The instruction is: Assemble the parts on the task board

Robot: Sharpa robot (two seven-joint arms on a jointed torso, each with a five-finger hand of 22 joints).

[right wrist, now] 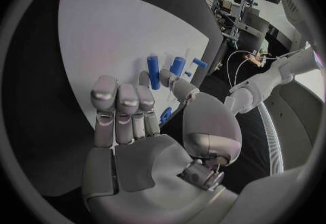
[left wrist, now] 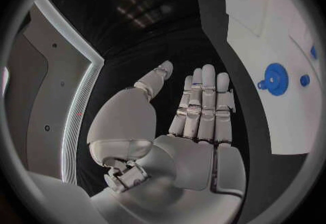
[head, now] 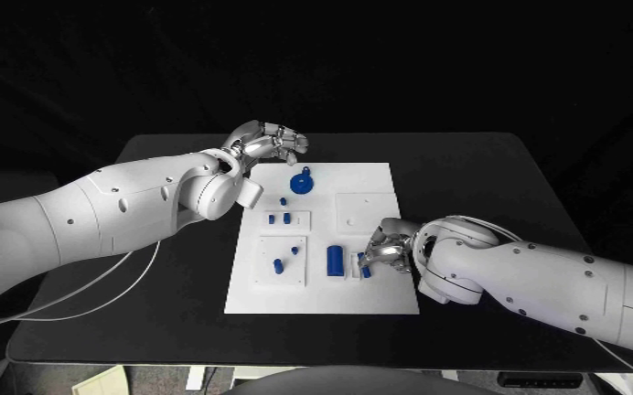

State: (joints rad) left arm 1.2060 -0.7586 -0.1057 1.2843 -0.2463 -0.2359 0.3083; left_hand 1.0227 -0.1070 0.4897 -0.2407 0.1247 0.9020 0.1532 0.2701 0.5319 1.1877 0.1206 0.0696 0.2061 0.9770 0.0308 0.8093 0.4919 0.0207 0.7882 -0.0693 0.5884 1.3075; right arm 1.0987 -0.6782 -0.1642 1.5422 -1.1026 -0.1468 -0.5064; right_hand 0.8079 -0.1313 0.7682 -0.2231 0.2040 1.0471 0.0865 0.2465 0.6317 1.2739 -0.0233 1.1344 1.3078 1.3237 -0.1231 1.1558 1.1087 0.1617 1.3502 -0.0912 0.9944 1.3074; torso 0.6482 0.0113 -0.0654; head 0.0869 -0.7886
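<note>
the right hand (head: 387, 250) hovers at the white board's (head: 370, 299) near edge, fingers (right wrist: 119, 101) apart; a blue cylinder (head: 335, 260) is between thumb and finger, long axis along them. the left hand (head: 264, 145), open, is farther off.

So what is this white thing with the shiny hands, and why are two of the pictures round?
It is a robot with two white arms, and each arm ends in a silver hand. The square picture comes from a camera on its head, looking down at a black table. The round pictures come from small cameras on its wrists, behind each hand, so the hand looks huge.

On the table lies a white task board with small blue parts on it: a round blue gear near the far end, and a blue cylinder near the robot.

The left hand is by the board's far corner, fingers straight, holding nothing. The right hand is down at the board beside the cylinder. I cannot tell if it holds a part.
</note>
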